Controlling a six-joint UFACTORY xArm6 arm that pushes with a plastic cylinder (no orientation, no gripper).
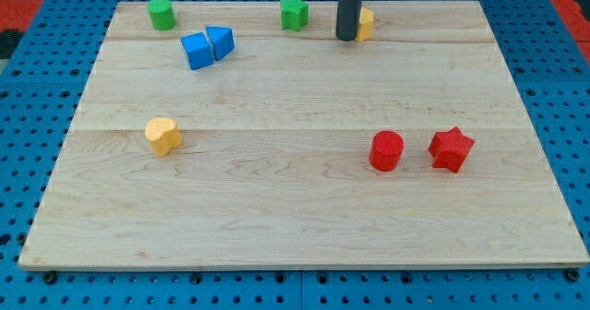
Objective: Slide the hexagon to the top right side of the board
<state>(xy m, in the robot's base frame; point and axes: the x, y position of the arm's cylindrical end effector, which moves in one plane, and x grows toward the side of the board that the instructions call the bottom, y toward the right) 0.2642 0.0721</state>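
Note:
A yellow block (366, 22), the hexagon, sits near the view's top edge, right of centre, partly hidden by the rod. My tip (347, 38) rests on the board touching the block's left side. The dark rod rises out of the view's top.
The wooden board (304, 208) lies on a blue pegboard. A green star (294, 13) is left of my tip. A green cylinder (161, 14) is at top left. A blue cube (197, 51) and blue triangle (221, 41) touch. A yellow heart (163, 136) is at left. A red cylinder (386, 150) and red star (451, 149) are at right.

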